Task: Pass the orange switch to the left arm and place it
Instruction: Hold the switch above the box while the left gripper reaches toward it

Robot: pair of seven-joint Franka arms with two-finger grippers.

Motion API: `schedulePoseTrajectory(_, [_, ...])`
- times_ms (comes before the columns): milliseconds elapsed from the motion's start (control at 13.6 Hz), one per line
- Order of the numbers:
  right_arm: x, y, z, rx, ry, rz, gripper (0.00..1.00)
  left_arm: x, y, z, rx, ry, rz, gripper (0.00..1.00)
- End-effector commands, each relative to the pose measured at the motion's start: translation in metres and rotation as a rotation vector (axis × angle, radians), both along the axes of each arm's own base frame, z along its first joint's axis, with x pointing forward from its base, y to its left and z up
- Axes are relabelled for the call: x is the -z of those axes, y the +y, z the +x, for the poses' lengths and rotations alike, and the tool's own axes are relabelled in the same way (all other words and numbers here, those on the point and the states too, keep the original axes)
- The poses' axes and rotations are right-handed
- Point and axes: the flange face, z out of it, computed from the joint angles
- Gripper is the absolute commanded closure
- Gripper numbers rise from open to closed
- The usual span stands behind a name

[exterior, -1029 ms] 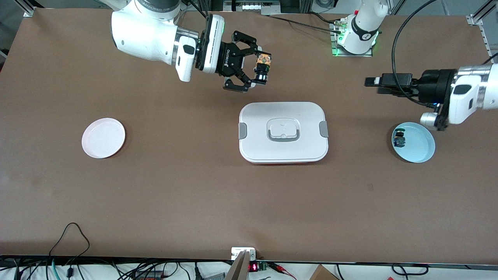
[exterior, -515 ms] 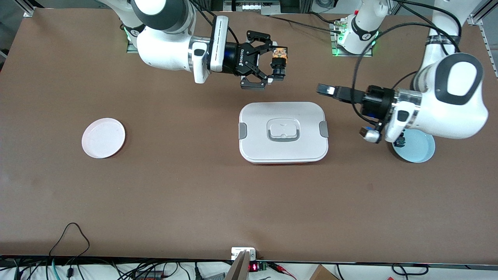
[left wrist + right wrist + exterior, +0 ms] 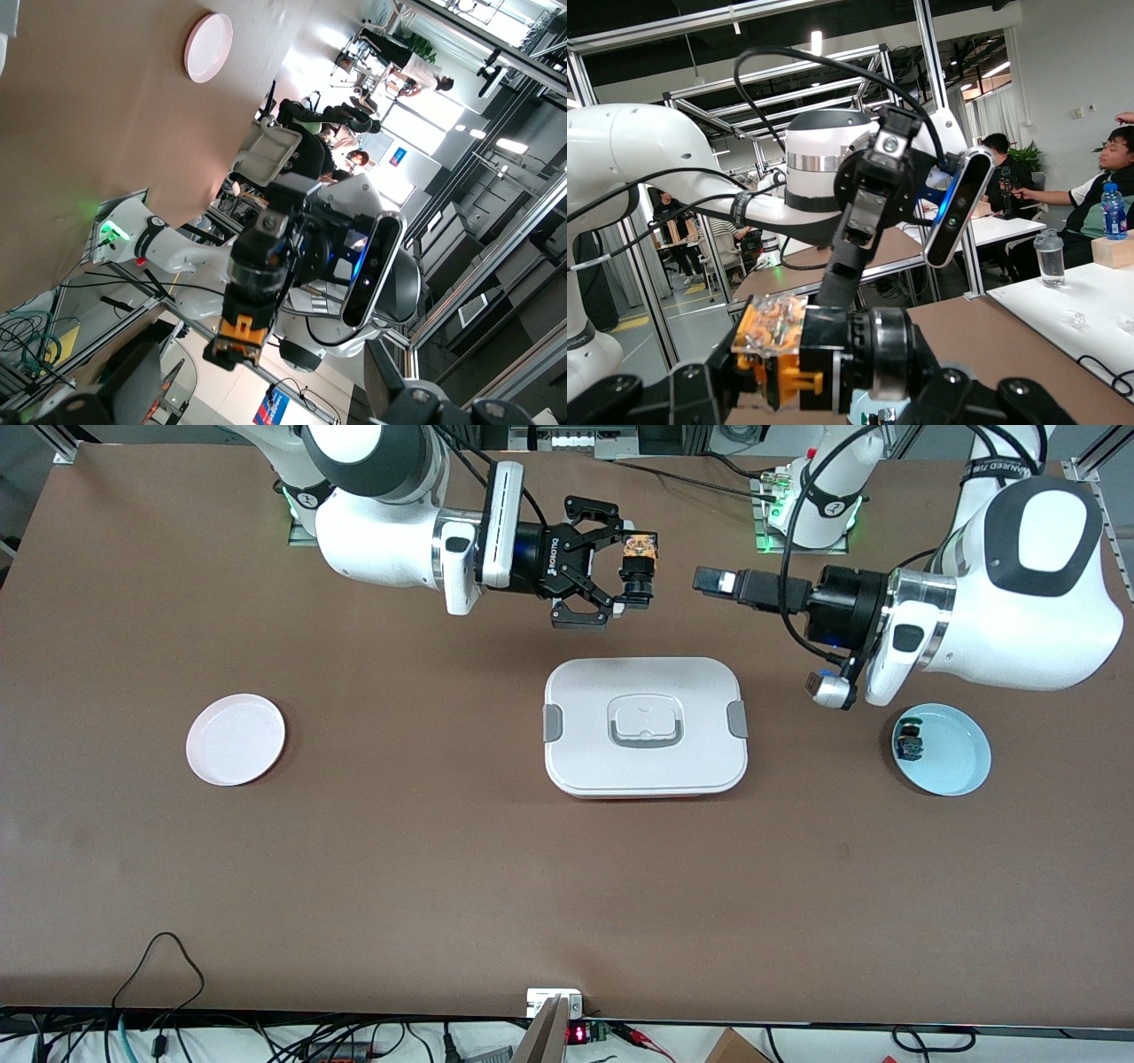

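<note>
The box (image 3: 646, 726) sits lid-on at mid-table, nearest the front camera of the task's things. Level with it lie a pink plate (image 3: 236, 740) toward the right arm's end and a blue plate (image 3: 950, 755) toward the left arm's end, the latter carrying a small blue-and-green-topped component (image 3: 909, 742). Farther from the camera, above the bare table past the box, the right gripper (image 3: 620, 577) is clamped on the orange switch (image 3: 638, 567), held sideways in the air. Facing it, just apart, the left gripper (image 3: 716, 583) hangs with fingers spread wide, holding nothing.
</note>
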Motion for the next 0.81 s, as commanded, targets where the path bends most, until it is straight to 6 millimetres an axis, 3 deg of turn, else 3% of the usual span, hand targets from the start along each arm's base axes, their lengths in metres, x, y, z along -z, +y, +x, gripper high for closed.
schedulePoseTrajectory(0, [0.000,0.001,0.002,0.028,-0.043,0.002,0.99,-0.002,-0.008,-0.026,0.003,0.010,0.001,0.00])
schedulePoseTrajectory(368, [0.002,-0.003,0.005,0.068,-0.063,-0.024,0.99,0.008,-0.023,-0.030,-0.008,-0.047,0.026,0.00])
schedulePoseTrajectory(441, [0.002,-0.003,0.005,0.068,-0.064,-0.024,0.99,0.008,-0.035,-0.033,-0.012,-0.056,0.031,0.00])
schedulePoseTrajectory(735, [0.002,-0.004,0.006,0.070,-0.064,-0.025,0.99,0.012,-0.037,-0.023,-0.046,-0.061,0.035,0.00])
